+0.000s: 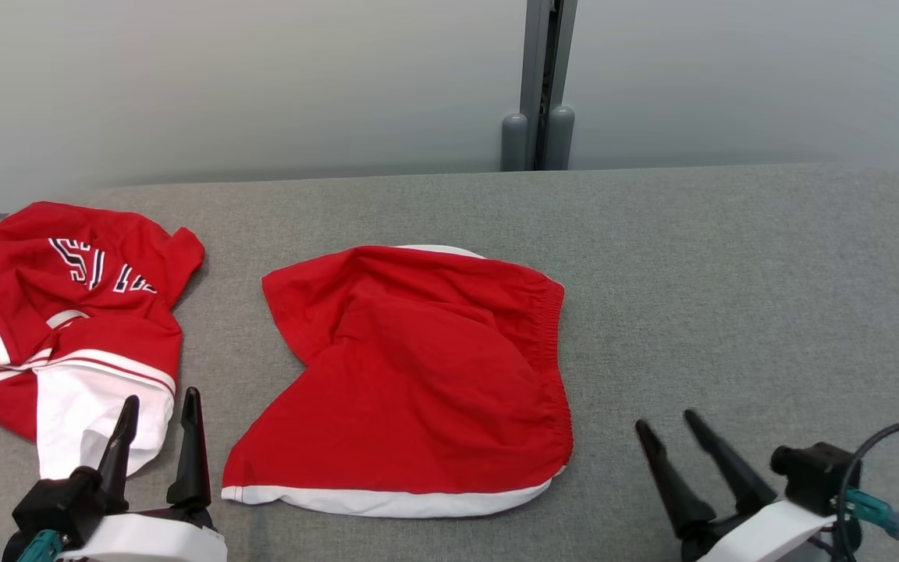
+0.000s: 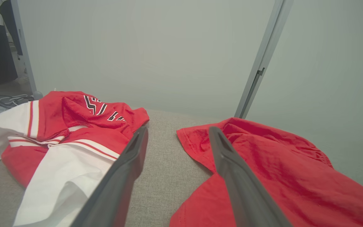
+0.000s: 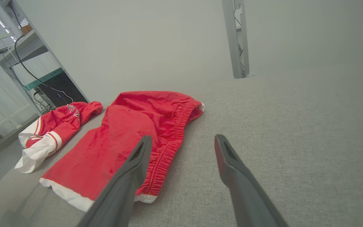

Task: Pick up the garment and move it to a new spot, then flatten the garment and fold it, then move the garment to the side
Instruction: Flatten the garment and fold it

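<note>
A red pair of shorts (image 1: 418, 375) with a white hem and an elastic waistband lies flat, folded over itself, in the middle of the grey table (image 1: 730, 273). My left gripper (image 1: 161, 398) stands open at the front left, just left of the shorts' lower corner, its fingers over the white edge of a red-and-white jersey (image 1: 67, 312). In the left wrist view the left gripper (image 2: 178, 129) points at the bare strip between jersey (image 2: 68, 132) and shorts (image 2: 279, 167). My right gripper (image 1: 665, 420) is open and empty at the front right, apart from the waistband side of the shorts (image 3: 131, 132).
The crumpled jersey (image 3: 55, 126) with dark lettering lies at the table's left edge. A pale wall with a grey post (image 1: 539, 86) stands behind the table. A desk with cables (image 3: 27, 56) is beyond the left side.
</note>
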Robot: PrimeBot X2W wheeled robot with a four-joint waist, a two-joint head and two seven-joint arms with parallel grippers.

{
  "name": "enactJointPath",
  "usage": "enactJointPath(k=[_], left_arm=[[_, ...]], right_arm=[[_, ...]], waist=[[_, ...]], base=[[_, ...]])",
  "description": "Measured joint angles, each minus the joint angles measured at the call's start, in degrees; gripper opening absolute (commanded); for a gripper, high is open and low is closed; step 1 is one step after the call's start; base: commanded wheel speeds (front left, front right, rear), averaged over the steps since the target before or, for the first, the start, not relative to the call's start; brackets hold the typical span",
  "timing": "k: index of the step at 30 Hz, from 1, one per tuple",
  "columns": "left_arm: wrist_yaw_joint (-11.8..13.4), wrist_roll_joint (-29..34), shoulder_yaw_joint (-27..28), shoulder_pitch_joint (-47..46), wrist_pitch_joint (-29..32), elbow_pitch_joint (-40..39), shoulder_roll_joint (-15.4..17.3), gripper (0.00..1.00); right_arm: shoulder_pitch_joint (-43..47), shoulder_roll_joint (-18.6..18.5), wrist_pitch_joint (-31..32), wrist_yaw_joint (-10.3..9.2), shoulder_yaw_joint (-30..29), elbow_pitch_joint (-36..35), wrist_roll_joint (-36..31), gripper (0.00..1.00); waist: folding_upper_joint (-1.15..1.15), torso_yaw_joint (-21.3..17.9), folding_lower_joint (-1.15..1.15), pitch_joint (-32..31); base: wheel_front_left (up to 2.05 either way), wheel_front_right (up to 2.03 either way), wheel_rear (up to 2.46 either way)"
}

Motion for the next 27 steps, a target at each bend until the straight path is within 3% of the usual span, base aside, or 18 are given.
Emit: enactJointPath(k=[9, 27], left_arm=[[-0.73, -1.19, -1.43, -0.62, 4.16, 3.14, 1.11, 1.00], [-2.42, -4.79, -6.14, -3.16, 16.24, 6.80, 2.85, 1.00]], right_arm=[[-0.57, -3.97, 9.00, 0.00, 10.22, 0.76, 12.68, 1.00], [-11.89, -8.01, 8.93, 0.00, 23.94, 9.18, 23.99, 1.00]], waist=[[0.00, 0.83, 0.00, 0.51], [0.00, 3.41, 0.00, 5.05]], base=[[0.00, 0.00, 0.00], [0.00, 0.00, 0.00]])
